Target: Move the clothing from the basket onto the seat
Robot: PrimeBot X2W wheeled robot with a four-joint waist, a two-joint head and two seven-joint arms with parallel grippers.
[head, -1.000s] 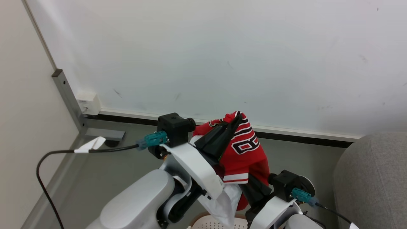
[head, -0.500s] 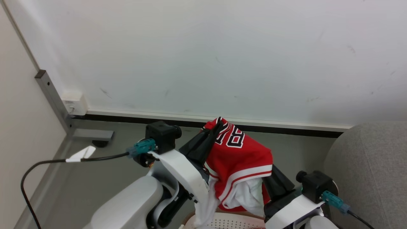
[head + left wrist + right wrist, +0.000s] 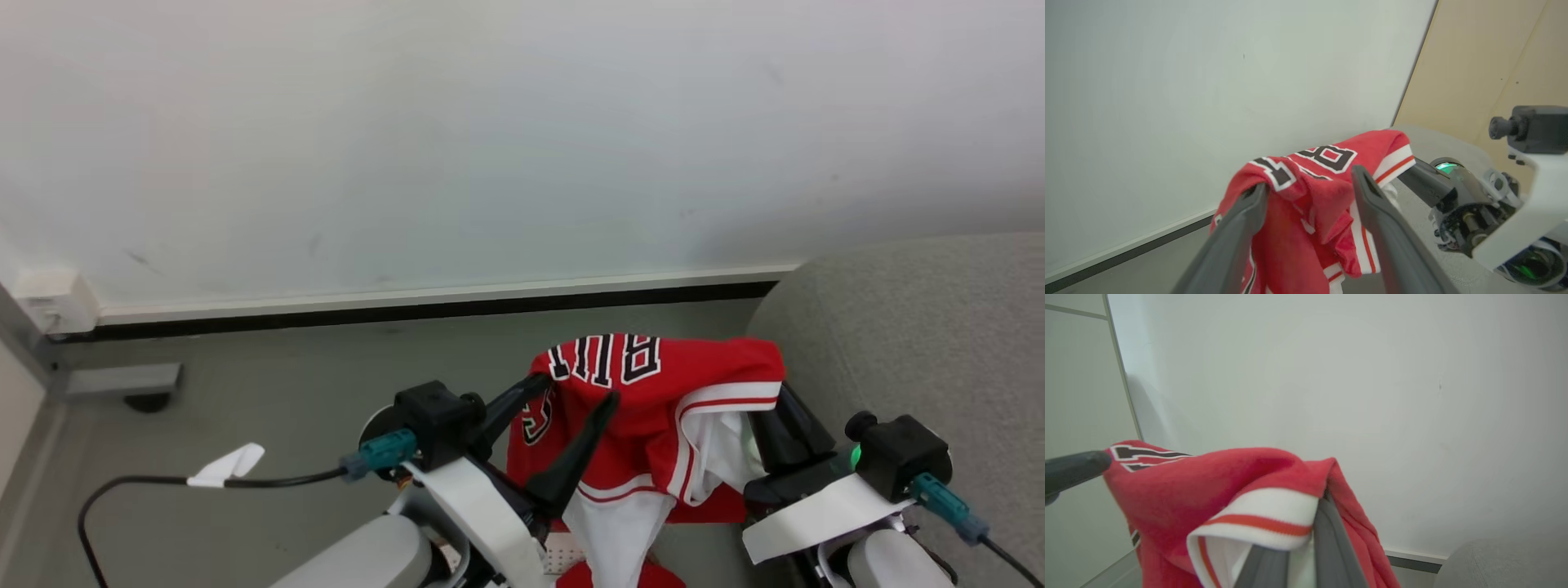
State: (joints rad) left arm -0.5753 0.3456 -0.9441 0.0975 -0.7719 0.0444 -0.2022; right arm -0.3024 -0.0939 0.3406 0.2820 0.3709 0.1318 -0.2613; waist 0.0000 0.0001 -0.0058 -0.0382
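Note:
A red jersey (image 3: 653, 400) with white trim and block letters hangs in the air between my two grippers. My left gripper (image 3: 578, 388) stands open, its fingers spread; the cloth drapes over the far finger and sags between both, as in the left wrist view (image 3: 1308, 179). My right gripper (image 3: 780, 400) is shut on the jersey's white-trimmed edge (image 3: 1265, 514), fingers close together under the fabric. A sliver of the white perforated basket (image 3: 563, 555) shows at the bottom edge, with more red cloth (image 3: 620, 578) beside it. The light-grey seat (image 3: 914, 327) fills the right side.
A pale wall with a dark baseboard (image 3: 408, 310) runs across the back above grey floor. A socket box (image 3: 49, 298) and a grey metal foot (image 3: 122, 380) sit at the far left. A black cable with a white tag (image 3: 224, 465) trails from my left wrist.
The camera has swung right, bringing the seat further in. My left gripper has opened from its hold on the jersey. The right gripper has carried the cloth toward the seat, spreading it.

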